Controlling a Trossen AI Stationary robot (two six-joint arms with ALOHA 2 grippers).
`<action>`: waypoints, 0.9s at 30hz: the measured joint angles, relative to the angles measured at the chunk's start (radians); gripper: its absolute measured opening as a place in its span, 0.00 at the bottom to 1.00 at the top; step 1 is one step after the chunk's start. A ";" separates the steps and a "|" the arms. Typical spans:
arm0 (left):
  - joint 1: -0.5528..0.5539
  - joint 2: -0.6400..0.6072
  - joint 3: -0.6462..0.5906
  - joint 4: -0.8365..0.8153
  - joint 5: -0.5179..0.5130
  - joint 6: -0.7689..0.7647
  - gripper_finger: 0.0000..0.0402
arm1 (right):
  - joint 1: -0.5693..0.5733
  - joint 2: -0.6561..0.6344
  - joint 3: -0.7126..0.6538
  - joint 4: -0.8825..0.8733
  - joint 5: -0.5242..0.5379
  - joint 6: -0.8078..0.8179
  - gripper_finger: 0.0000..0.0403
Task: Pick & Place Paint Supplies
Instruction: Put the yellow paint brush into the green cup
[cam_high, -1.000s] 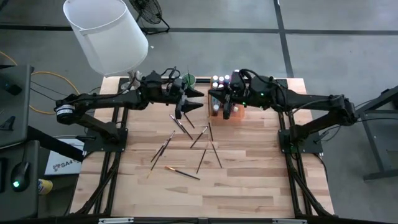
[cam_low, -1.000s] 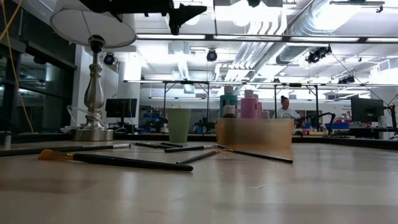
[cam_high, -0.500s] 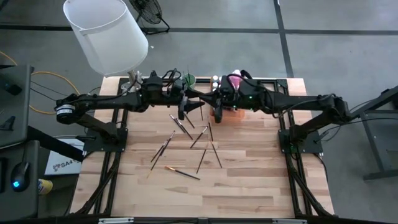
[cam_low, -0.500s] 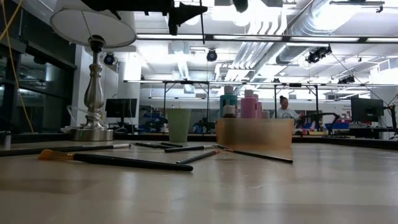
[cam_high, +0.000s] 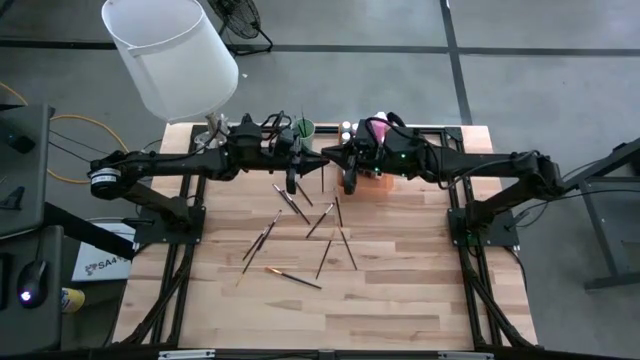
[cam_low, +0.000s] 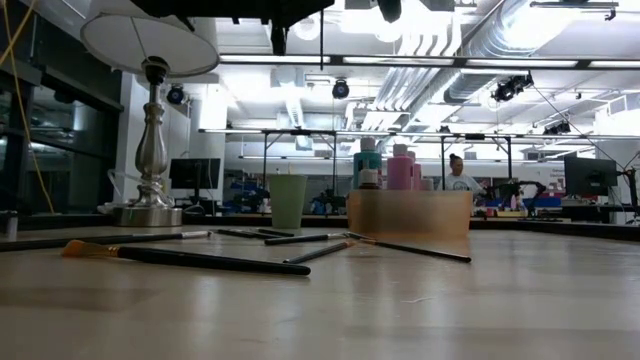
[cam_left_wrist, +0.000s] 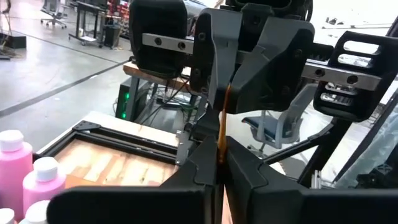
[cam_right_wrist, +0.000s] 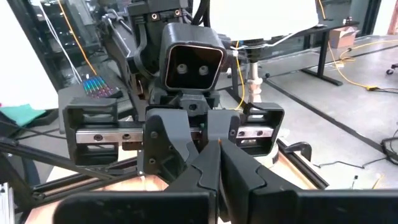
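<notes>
Above the desk, the left gripper and right gripper met nose to nose, both clenched on one paintbrush (other brushes lay scattered below).

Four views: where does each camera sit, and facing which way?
High view: overhead, straight down on table; left gripper and right gripper meet.
Low view: table height, level across loose brushes; arms overhead.
Left wrist view: past own fingers, facing right gripper.
Right wrist view: past own fingers, facing left gripper.
Shared: both wrist views show the gripped paintbrush.
</notes>
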 joint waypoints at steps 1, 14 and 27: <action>0.000 0.000 0.000 -0.001 0.000 0.000 0.03 | 0.000 0.000 0.000 0.000 0.003 0.000 0.01; 0.001 0.000 0.000 -0.047 -0.062 0.065 0.01 | -0.014 -0.023 0.000 -0.040 0.014 0.068 0.22; 0.040 0.035 -0.003 -0.131 -0.536 0.312 0.01 | -0.021 -0.145 -0.001 -0.176 0.243 0.078 0.61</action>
